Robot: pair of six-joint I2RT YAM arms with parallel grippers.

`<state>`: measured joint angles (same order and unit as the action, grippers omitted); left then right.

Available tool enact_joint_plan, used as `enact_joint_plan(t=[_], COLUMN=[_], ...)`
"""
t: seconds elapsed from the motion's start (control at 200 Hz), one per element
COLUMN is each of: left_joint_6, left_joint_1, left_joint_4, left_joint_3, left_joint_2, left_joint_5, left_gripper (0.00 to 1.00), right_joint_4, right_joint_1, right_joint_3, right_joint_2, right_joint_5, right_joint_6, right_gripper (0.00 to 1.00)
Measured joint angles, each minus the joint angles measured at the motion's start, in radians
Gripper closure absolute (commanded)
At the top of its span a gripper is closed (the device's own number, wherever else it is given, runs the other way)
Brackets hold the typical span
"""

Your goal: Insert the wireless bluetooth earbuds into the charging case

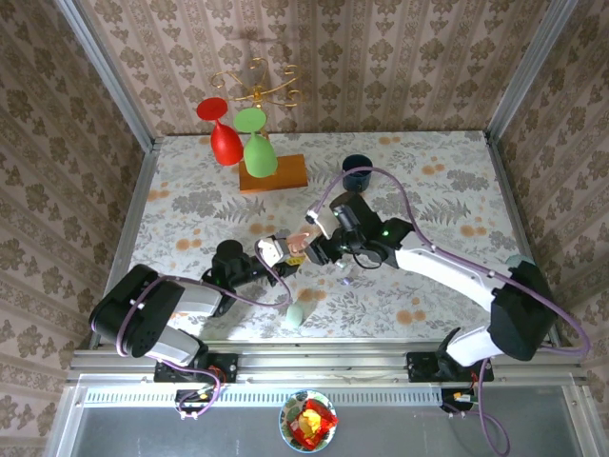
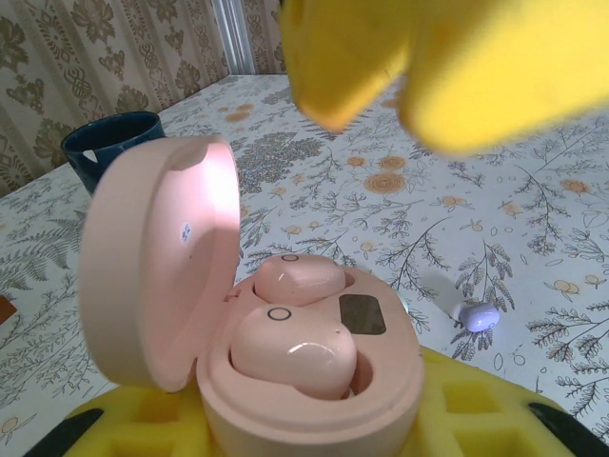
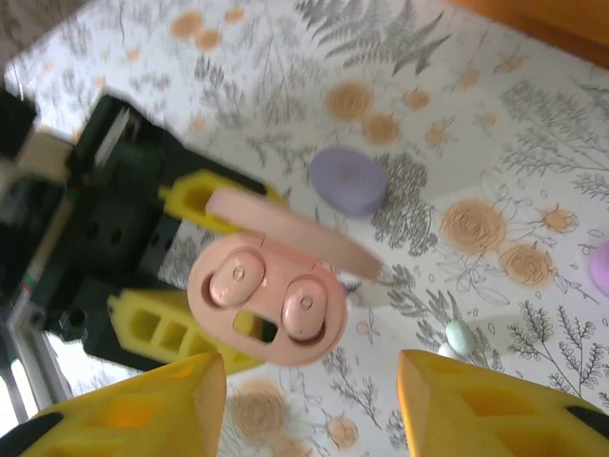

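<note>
left gripper [image 1: 276, 252]: clamped on the pink charging case [image 2: 314, 381], lid tilted open.
right gripper [image 3: 312, 381]: fingers apart, nothing between them, hovering just over the case.
pink earbuds [image 2: 295, 352]: two, seated in the case's wells.
lavender earbud [image 2: 476, 316]: loose on the table [image 2: 533, 209], right of the case.
lavender case [image 3: 349, 179]: lying beside the pink one.
mint piece [image 3: 460, 335]: perhaps another earbud; blurred.

Raised lid [image 2: 157, 257] walls case's [image 2: 314, 414] side; right claw [image 3: 309, 386] overhead.

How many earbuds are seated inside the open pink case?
2, both seated in the pink case: the far earbud and the near earbud, side by side. None seems hidden inside it.
</note>
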<state>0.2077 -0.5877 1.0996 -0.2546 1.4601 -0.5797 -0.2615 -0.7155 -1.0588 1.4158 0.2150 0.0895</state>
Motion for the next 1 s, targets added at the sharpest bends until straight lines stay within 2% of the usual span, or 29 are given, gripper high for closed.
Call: enact_joint_plan(t=[0.18, 0.38, 0.565, 0.66, 0.795, 0.995], left_joint_6=[0.017, 0.025, 0.008, -0.023, -0.085, -0.211], left_joint_1=[0.000, 0.000, 0.000, 0.000, 0.000, -0.002], left_joint_4=[0.000, 0.000, -0.009, -0.005, 0.083, 0.129], left_joint_3=[0.000, 0.000, 0.000, 0.000, -0.005, -0.058], left_joint_2=[0.000, -0.005, -0.024, -0.024, -0.010, 0.007], left_joint_5=[0.000, 0.001, 0.014, 0.021, 0.023, 0.022], left_gripper=[0.67, 0.66, 0.66, 0.67, 0.67, 0.67], right_joint_4=[0.026, 0.026, 0.037, 0.056, 0.077, 0.187], right_joint_1=[0.027, 0.040, 0.044, 0.045, 0.053, 0.111], right_joint_3=[-0.047, -0.151, -0.143, -0.115, -0.041, 0.062], right_joint_2=[0.037, 0.160, 0.174, 0.156, 0.089, -0.030], right_joint_5=[0.007, 0.021, 0.025, 0.028, 0.027, 0.073], right_joint_6=[0.099, 0.132, 0.130, 0.132, 0.163, 0.319], right_gripper=[0.36, 0.35, 0.35, 0.35, 0.35, 0.30])
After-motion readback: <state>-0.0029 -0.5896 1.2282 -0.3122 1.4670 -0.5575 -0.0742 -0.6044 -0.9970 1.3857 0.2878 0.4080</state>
